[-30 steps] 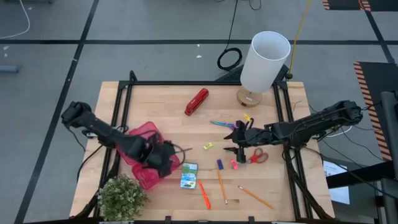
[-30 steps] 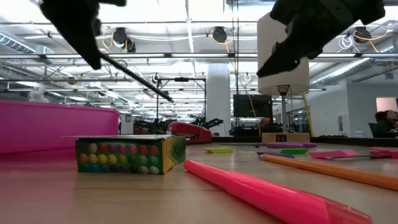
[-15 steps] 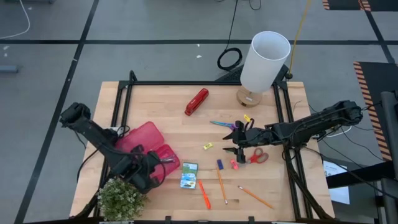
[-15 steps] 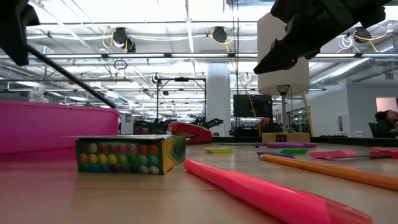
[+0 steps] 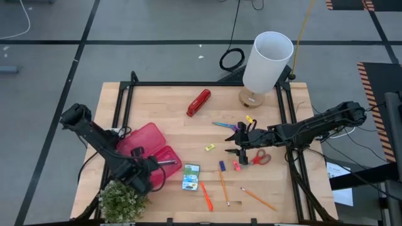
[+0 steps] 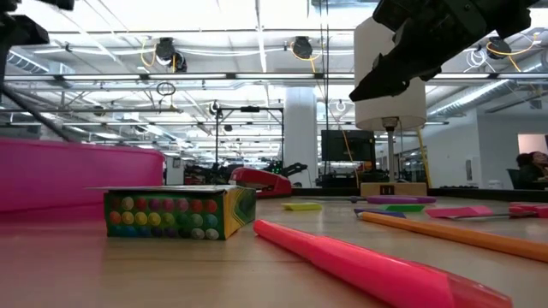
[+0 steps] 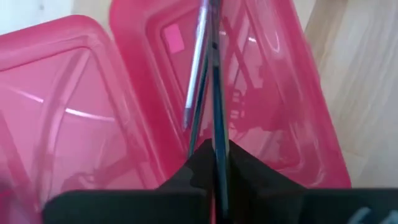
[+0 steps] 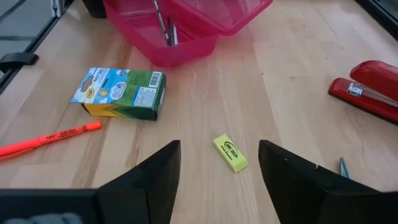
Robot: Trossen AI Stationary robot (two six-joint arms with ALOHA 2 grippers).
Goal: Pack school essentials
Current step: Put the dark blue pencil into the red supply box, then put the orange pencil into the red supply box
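Left tool (image 5: 152, 166) pinches a thin pencil (image 7: 198, 74) over the translucent pink plastic case (image 5: 143, 139) (lid open); right tool (image 8: 219, 163) spread wide above the small yellow eraser (image 8: 230, 152).

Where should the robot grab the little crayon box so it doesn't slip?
Probably across its two long flat sides, coming straight down from above. The crayon box lies flat on the table with bare wood on both long sides; the pink case sits a short gap away from one long side and an orange pen near one end. The right gripper is open.
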